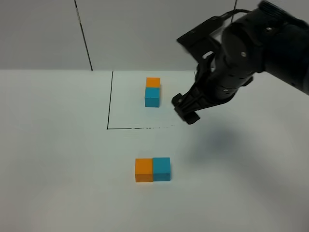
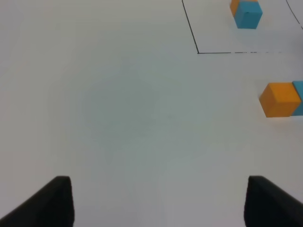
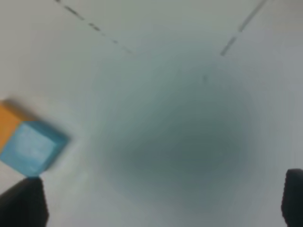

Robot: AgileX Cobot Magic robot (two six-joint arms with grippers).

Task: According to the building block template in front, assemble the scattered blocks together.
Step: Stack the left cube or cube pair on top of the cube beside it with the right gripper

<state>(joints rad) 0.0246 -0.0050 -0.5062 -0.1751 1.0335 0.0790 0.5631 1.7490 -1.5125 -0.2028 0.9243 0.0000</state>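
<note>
The template, an orange cube behind a cyan cube [image 1: 152, 92], stands at the back inside a thin black outline [image 1: 110, 101]. It also shows in the left wrist view [image 2: 246, 12]. The scattered orange cube [image 1: 144, 170] and cyan cube [image 1: 161, 169] sit side by side, touching, in front of the outline. My right gripper [image 1: 186, 108] hovers open and empty above the outline's front right corner. Its wrist view shows the cyan cube [image 3: 31, 149] and the orange cube [image 3: 8, 125] beyond it. My left gripper [image 2: 158, 203] is open and empty; its view shows the orange cube [image 2: 280, 99] off to one side.
The white table [image 1: 58, 159] bears only the two cube pairs and the outline. A grey wall with a black cable [image 1: 83, 34] stands behind. The right arm's bulk [image 1: 251, 48] hangs over the table's back right.
</note>
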